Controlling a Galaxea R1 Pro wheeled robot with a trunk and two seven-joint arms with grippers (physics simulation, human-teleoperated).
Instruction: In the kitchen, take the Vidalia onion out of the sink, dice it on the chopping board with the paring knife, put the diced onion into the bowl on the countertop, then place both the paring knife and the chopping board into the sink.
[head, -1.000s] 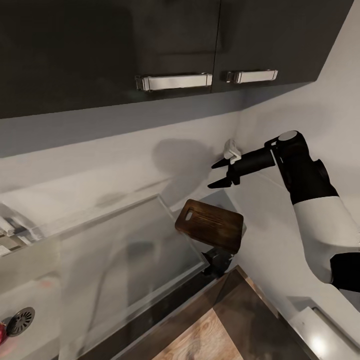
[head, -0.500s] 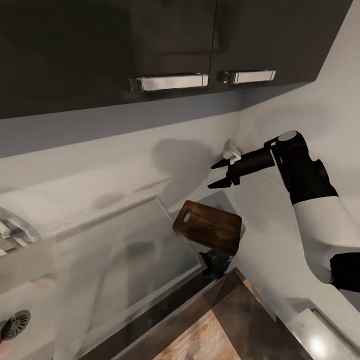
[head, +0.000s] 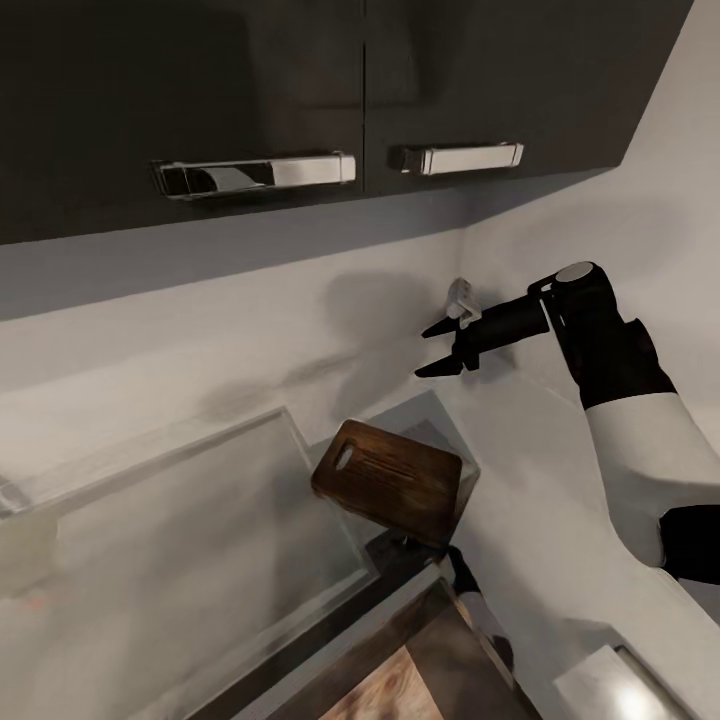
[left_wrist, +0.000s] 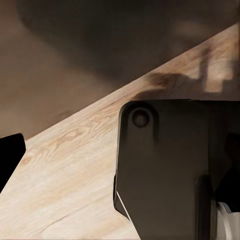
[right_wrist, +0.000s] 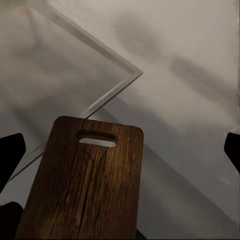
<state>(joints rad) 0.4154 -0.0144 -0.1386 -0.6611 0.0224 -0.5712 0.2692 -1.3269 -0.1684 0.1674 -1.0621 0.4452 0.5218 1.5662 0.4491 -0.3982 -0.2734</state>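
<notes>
The dark brown chopping board (head: 392, 483) with its oval slot lies at the corner of the glossy grey countertop (head: 430, 415), overhanging the front edge. My right gripper (head: 422, 353) hangs open in the air above and behind it, close to the wall, holding nothing. The right wrist view looks down on the chopping board (right_wrist: 87, 185), which lies between the spread fingers (right_wrist: 10, 150). My left gripper (left_wrist: 120, 155) is low over the wooden floor, one dark finger (left_wrist: 9, 155) at the picture's edge. The onion, knife and bowl are out of view.
The sink's flat steel drainboard (head: 190, 540) with a raised rim stretches left of the board. Dark wall cabinets with chrome bar handles (head: 255, 175) hang overhead. A white piece sits on the right gripper. A dark robot base part (left_wrist: 165, 165) covers the floor (left_wrist: 65, 165).
The whole picture has shifted left, so the camera has turned right; the sink drain has left the view. The right arm keeps its pose and stays open.
</notes>
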